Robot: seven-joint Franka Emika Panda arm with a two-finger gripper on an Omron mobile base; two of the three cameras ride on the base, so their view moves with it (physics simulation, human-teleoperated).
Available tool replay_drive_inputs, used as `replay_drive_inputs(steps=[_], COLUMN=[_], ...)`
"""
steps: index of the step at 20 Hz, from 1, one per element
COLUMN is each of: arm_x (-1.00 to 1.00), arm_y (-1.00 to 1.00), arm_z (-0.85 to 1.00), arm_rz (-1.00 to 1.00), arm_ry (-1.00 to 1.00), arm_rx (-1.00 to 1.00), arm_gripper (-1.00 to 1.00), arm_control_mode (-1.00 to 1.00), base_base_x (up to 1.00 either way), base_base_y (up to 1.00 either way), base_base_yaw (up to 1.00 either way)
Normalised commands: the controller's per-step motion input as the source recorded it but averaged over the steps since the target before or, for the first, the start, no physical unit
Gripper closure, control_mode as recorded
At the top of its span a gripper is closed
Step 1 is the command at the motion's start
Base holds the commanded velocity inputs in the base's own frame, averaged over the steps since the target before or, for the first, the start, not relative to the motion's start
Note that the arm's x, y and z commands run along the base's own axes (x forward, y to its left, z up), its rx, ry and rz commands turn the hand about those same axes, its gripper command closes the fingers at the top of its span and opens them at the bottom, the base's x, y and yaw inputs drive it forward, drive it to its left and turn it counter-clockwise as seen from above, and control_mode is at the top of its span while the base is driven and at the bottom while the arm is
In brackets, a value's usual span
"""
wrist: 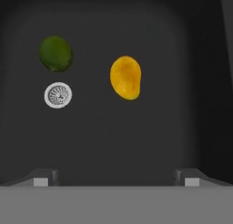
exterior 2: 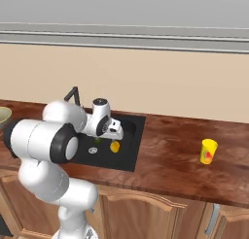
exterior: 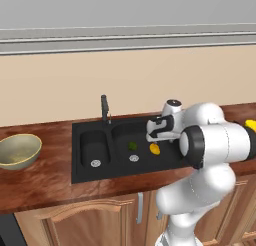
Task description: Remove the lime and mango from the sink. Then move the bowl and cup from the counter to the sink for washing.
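The black sink [exterior: 80, 172] is set into the reddish-brown counter [exterior: 45, 182]. In its large basin lie the dark green lime [exterior: 132, 146] and, to its right, the yellow-orange mango [exterior: 155, 149]. My gripper [exterior: 160, 139] hangs above this basin, pointing down. In the hand view its fingertips [wrist: 42, 178] stand wide apart and open, with nothing between them. There the mango [wrist: 125, 77] lies just ahead of the gripper [wrist: 116, 180], and the lime [wrist: 55, 53] is further left, beside the silver drain [wrist: 58, 95]. The olive-tan bowl [exterior: 19, 151] sits on the counter left of the sink. The yellow cup [exterior 2: 209, 151] stands to the right.
A dark faucet [exterior: 104, 109] rises behind the divider between the two basins. The small basin [exterior: 95, 149] lies left of the large one, with its own drain. Light wooden cabinets [exterior: 90, 217] run below the counter. A beige wall stands behind.
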Motion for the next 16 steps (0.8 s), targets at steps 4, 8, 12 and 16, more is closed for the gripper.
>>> replay_drive_inputs(steps=[4, 8, 12, 16], arm_x=[0.16, 0.14, 0.14, 0.13], arm_y=[-0.01, 0.0, 0.0, 0.0], arm_z=[-0.12, -0.11, -0.1, -0.11], arm_rz=[0.0, 0.0, 0.0, 0.0], arm_ry=[0.0, 0.0, 0.0, 0.0], arm_rx=[0.0, 0.0, 0.0, 0.0], arm_gripper=[-1.0, -1.0, -1.0, -1.0], arm_control_mode=[-1.0, -1.0, -1.0, -1.0], base_base_x=[0.0, 0.0, 0.0, 0.0], base_base_y=[0.0, 0.0, 0.0, 0.0], base_base_yaw=[0.0, 0.0, 0.0, 0.0])
